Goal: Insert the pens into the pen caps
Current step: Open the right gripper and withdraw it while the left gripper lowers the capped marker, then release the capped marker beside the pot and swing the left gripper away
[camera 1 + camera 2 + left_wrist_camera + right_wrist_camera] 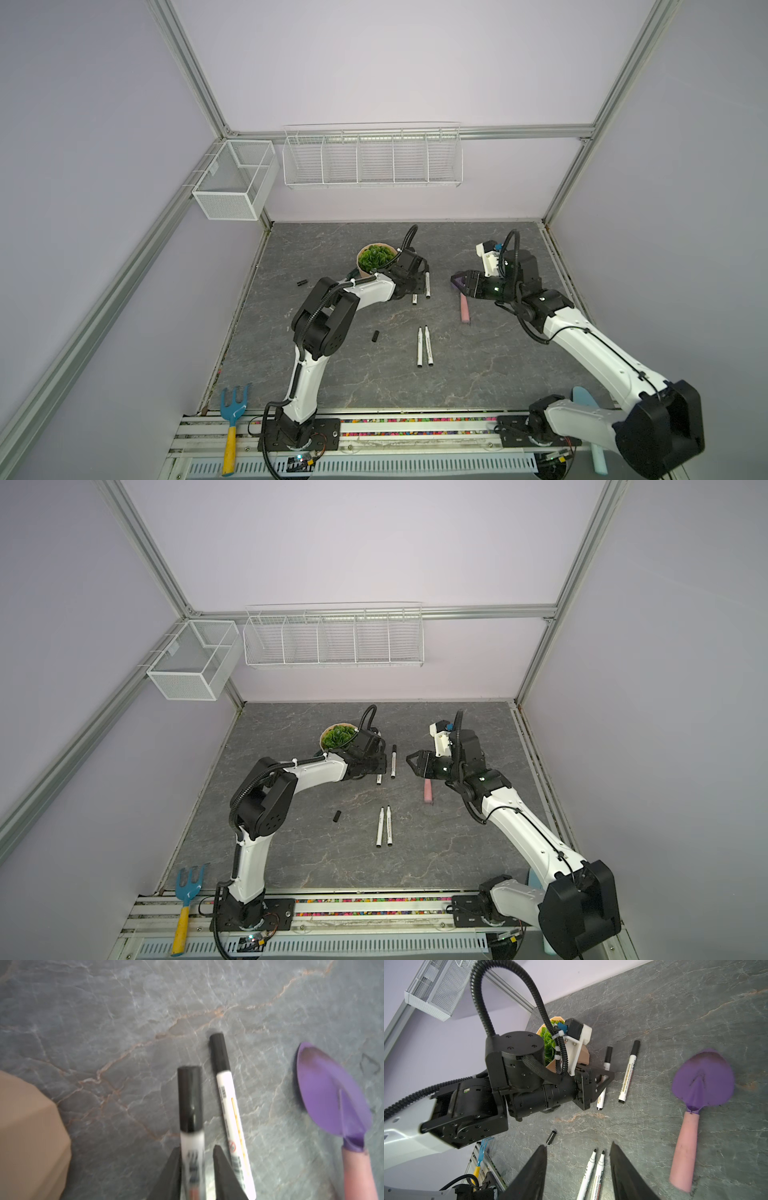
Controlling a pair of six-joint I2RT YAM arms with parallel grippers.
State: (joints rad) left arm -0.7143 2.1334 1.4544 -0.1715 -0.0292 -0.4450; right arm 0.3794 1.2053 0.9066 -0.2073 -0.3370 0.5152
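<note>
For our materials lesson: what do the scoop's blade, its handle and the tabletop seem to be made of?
Scoop blade: probably painted metal, matte purple, thin, with a pressed ridge and dark scuffs.
Scoop handle: likely soft plastic or rubber, matte pink.
Tabletop: grey stone look with pale and rusty veins; real slate or a printed laminate cannot be told.

White pens with printed barrels and black caps; purple scoop on a pink handle; grey marbled desk veined with rust; green plant.
</note>
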